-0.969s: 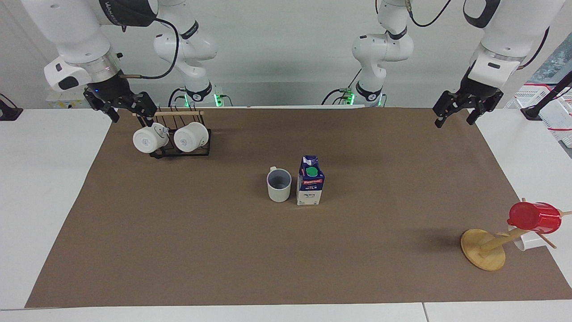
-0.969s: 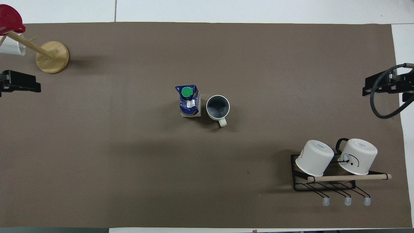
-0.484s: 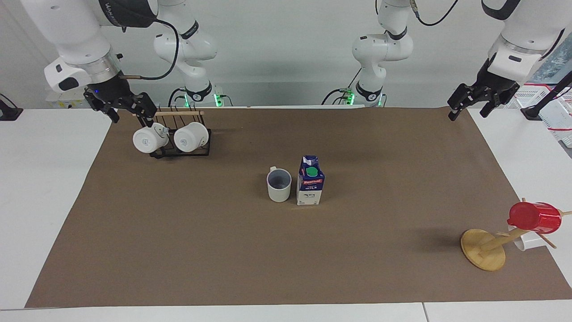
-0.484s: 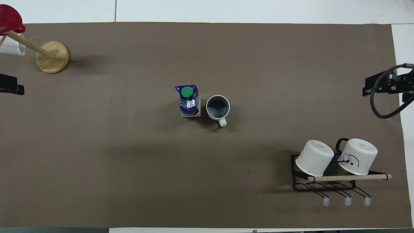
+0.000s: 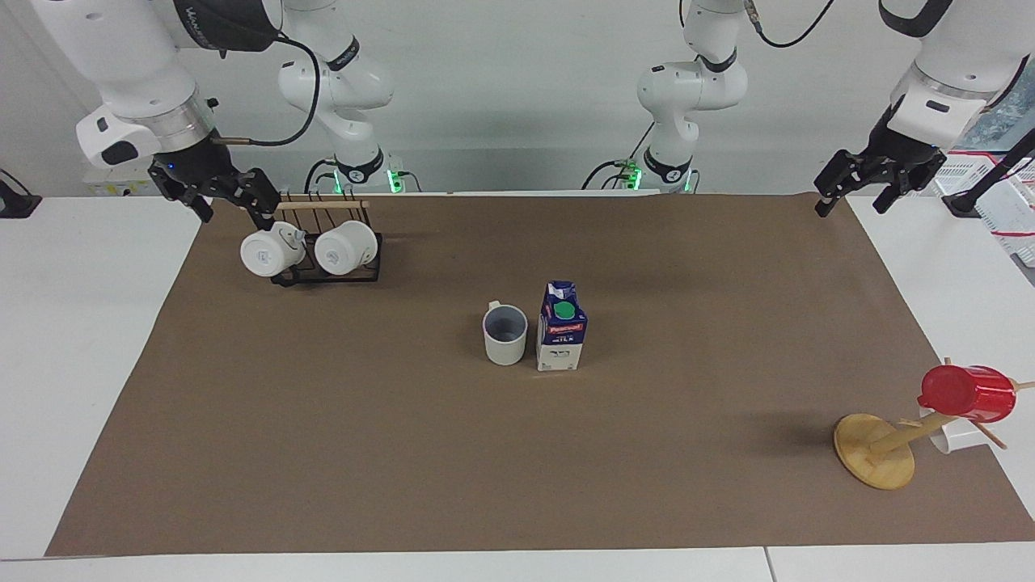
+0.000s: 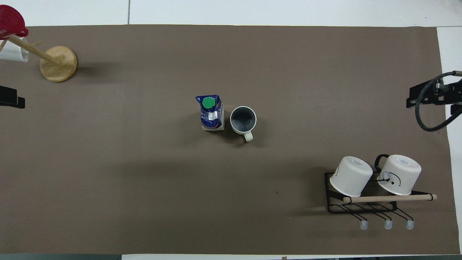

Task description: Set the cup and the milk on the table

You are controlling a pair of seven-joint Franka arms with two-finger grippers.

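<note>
**Cup and milk stand mid-table, both grippers empty**

In the facing view, you see the cup (image 5: 505, 334) and the milk (image 5: 561, 338) upright, just beside each other at the middle of the table (image 5: 97, 323). Your left gripper (image 5: 857, 190) hangs over the paper's corner at the left arm's end, jaws apart, holding nothing. Your right gripper (image 5: 226, 196) hangs over the rack (image 5: 323, 250) of two mugs, likewise spread and empty.

From overhead, the milk (image 6: 211, 113) and cup (image 6: 243, 119) sit centrally, well apart from every edge.
</note>
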